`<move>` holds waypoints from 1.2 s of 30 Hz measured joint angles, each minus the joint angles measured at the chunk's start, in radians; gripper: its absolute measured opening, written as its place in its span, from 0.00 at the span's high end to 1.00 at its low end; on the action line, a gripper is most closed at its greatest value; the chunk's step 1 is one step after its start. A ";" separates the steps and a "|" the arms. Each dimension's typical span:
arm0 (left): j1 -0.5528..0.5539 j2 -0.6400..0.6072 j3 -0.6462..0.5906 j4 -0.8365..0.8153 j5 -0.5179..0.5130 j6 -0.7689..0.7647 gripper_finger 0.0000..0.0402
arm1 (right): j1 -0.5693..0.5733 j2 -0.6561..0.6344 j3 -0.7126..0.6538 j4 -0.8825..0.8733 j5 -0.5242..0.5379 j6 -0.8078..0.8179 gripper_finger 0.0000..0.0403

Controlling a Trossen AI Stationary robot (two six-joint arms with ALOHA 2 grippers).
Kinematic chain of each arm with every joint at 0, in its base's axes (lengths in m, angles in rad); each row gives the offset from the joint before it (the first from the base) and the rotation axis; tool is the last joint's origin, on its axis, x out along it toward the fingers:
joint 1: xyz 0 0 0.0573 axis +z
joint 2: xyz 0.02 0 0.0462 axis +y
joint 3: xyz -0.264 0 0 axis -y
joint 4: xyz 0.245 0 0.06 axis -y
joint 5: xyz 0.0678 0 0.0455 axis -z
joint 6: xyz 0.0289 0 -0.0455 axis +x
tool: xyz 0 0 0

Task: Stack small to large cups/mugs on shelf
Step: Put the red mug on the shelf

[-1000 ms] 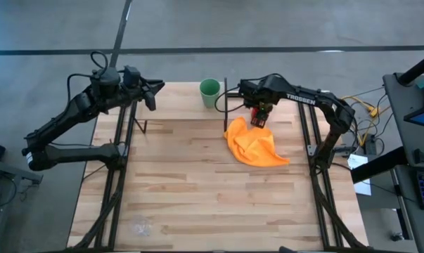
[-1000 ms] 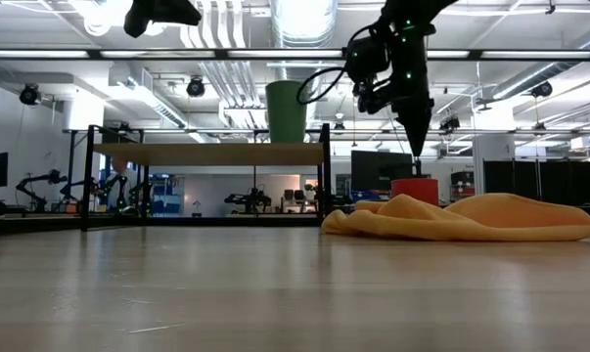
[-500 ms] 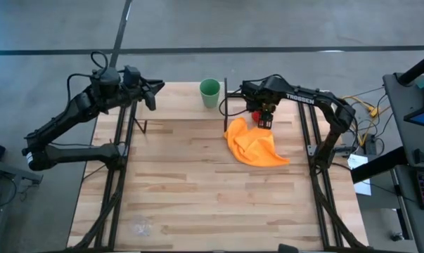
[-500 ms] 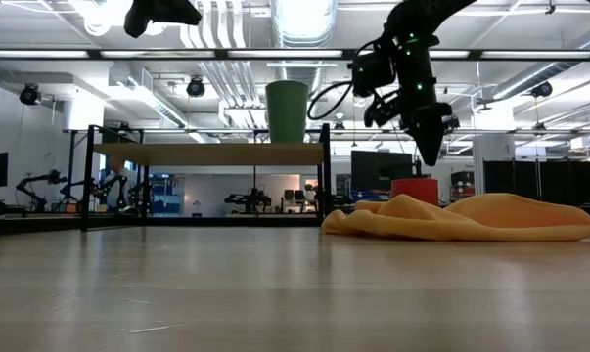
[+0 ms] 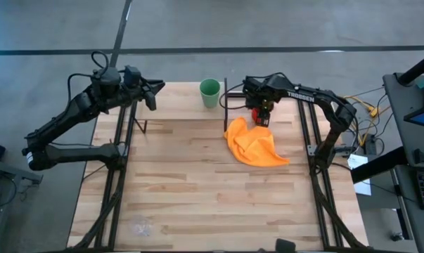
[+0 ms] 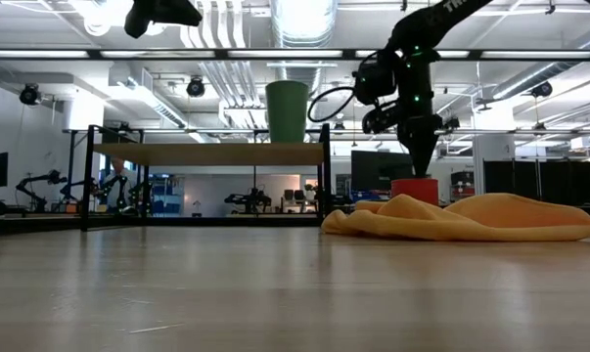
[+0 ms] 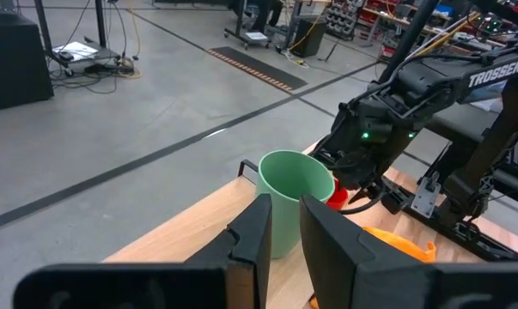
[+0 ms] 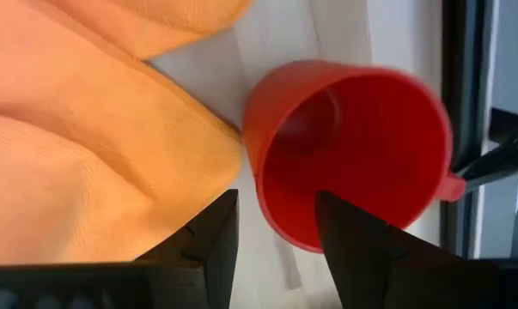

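The red mug (image 8: 353, 142) stands upright on the table beside the orange cloth, its handle (image 8: 454, 184) toward a black shelf post; it also shows in the low view (image 6: 415, 188). My right gripper (image 8: 276, 215) hangs open just above the mug's rim (image 6: 422, 164), pointing down, one finger over the opening and one outside by the cloth. The green cup (image 6: 287, 111) stands on the shelf board (image 6: 206, 154) at its right end (image 5: 209, 91). The clear glass cup (image 5: 141, 226) sits near the table's near left corner. My left gripper (image 5: 154, 90) waits open, high over the shelf's left end.
The orange cloth (image 5: 257, 145) lies crumpled on the table against the red mug's near side. Black shelf posts (image 5: 226, 98) stand close to the mug. The arms' frames run along both table sides. Bare planks stretch across the middle and near half.
My right gripper swung a little toward the table's right and tipped, then came back upright and dropped lower, ending closer over the red mug's rim. The mug, the cloth, the green cup and the left arm kept still.
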 joint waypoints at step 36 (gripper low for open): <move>-0.001 0.066 0.000 -0.002 0.001 -0.010 0.88 | 0.200 -0.022 0.377 -0.298 -0.264 0.216 0.98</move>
